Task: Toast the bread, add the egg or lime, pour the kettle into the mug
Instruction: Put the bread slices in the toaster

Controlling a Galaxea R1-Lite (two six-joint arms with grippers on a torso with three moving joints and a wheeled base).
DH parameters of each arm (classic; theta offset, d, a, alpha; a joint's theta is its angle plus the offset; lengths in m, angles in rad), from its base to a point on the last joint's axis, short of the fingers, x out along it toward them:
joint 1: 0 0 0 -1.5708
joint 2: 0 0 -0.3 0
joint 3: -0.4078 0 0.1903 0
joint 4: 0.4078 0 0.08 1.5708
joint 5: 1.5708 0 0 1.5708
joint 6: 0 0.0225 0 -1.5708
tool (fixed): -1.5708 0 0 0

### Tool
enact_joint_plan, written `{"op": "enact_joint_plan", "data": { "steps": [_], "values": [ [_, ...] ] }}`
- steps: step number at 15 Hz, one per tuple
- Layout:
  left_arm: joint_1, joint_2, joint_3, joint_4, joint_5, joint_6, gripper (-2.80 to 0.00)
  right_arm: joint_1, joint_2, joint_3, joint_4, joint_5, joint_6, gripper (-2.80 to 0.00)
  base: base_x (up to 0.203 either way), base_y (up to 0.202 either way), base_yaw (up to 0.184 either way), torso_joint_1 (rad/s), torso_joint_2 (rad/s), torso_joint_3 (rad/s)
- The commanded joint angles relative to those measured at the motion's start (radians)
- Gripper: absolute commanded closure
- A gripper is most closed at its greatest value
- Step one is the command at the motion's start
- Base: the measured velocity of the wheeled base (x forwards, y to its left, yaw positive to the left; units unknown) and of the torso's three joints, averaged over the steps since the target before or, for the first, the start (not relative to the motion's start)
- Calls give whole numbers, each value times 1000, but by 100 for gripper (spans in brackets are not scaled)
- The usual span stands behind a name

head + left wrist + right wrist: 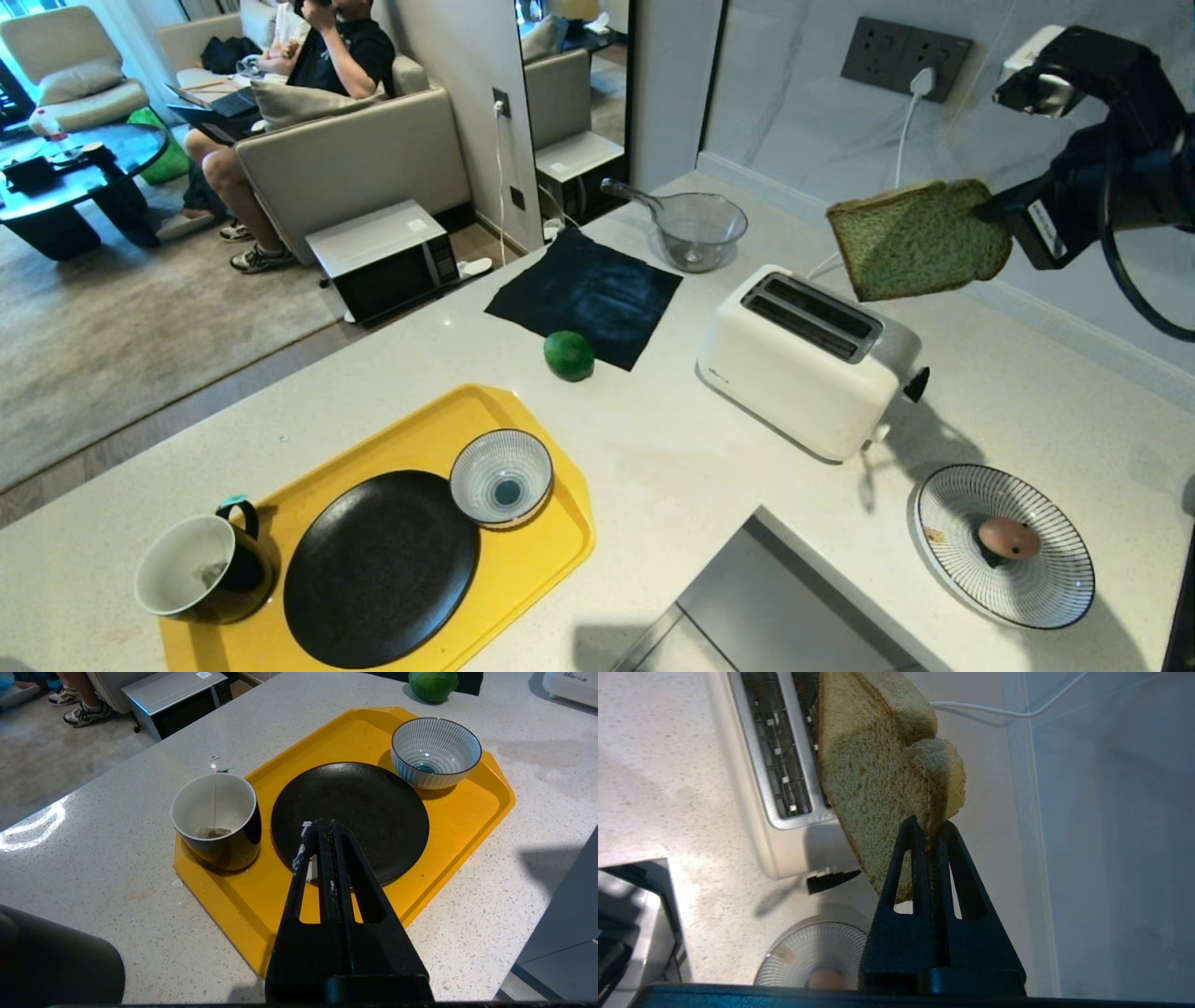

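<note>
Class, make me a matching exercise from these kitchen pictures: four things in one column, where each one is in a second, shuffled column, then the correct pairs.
Things
1. bread
2. egg
3. lime
4. mug

Places
A. on the yellow tray, beside the black plate
B. in the air above the toaster, pinched by the right hand
C. on the counter, at the edge of the dark cloth
D. on the striped plate

Pairs: 1-B, 2-D, 3-C, 4-A
</note>
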Motion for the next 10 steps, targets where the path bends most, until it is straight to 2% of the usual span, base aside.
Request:
{"op": "enact_joint_plan", "data": {
  "steps": [1,3,10],
  "values": [
    [-1,-1,17,-1,0,0,0,-27,79,-60,3,4,-25,0,0,0,0,0,0,0],
    [0,-1,17,-1,0,1,0,-45,108,-95,3,21,-53,0,0,0,0,0,0,0],
    [0,-1,17,1,1,1,0,-47,125,-88,8,41,-71,0,0,0,0,0,0,0]
  ]
}}
